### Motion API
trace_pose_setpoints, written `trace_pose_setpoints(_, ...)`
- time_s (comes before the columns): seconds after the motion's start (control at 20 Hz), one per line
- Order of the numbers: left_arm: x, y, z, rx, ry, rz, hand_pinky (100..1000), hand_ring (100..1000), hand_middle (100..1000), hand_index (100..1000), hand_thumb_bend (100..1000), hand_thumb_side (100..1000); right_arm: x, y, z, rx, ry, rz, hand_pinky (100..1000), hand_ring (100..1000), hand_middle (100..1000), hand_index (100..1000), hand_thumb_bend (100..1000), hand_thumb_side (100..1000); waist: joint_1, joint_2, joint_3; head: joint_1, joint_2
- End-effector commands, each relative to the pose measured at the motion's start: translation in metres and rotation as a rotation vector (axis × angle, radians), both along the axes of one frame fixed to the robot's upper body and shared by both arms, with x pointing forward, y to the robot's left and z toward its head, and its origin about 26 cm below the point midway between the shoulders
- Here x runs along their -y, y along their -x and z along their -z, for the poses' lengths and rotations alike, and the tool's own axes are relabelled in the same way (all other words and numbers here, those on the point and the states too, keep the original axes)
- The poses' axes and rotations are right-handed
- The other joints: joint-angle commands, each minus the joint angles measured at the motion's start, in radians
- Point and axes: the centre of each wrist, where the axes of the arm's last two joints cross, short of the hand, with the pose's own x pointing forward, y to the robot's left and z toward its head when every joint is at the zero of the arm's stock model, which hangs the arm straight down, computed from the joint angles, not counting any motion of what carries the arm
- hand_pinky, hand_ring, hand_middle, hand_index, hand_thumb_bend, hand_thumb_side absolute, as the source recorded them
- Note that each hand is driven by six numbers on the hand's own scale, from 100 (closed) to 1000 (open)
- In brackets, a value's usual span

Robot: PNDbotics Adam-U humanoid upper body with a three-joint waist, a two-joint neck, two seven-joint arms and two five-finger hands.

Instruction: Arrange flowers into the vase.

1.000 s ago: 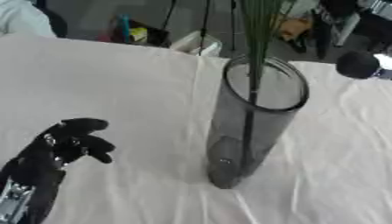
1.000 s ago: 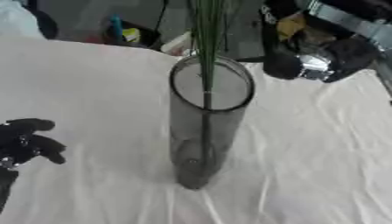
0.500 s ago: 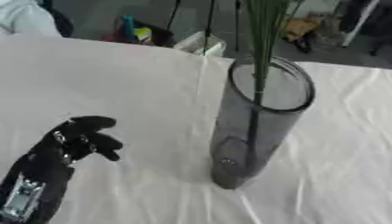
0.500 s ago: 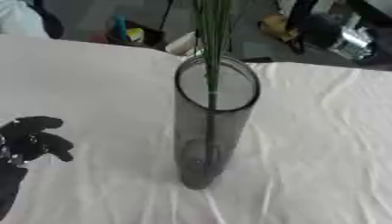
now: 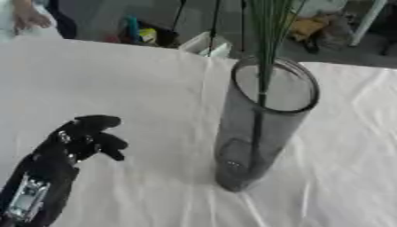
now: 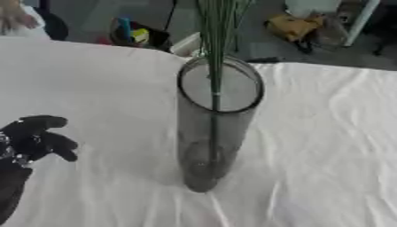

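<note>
thin green flower stems (image 5: 267, 53) already stand in the tall smoky glass cylinder vase (image 5: 260, 128) mid-table on white cloth (image 5: 139, 88), black left hand (image 5: 81, 139) w/ fingers curled, holding nothing, so task looks abt done.

Setting: robotics lab or workshop, staged work table.

I look down on a table (image 5: 116, 80) under a creased white cloth; behind its far edge I see bare grey floor, thin black stand legs (image 5: 216, 20), a white post (image 5: 366, 20), a dark bin of coloured items (image 6: 136, 36), and yellow clutter (image 6: 291, 26).
</note>
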Motion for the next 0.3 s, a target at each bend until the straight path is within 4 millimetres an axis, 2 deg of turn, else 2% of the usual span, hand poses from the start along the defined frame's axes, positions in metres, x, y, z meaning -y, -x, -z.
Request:
trace_pose_setpoints(0.05,0.000,0.002,-0.008,0.033,0.021,-0.005,571,661,768,838,108,1000,-0.001,0.004,-0.003,0.114,-0.111,-0.024,628,545,507,608,100,1000,0.020,-0.003,-0.002,0.008,0.008)
trace_pose_setpoints(0.3,0.000,0.001,-0.008,0.040,0.054,-0.012,572,662,769,840,111,1000,-0.010,-0.002,0.012,0.249,-0.253,-0.124,657,596,550,639,100,1000,0.034,-0.003,-0.005,0.012,0.020)
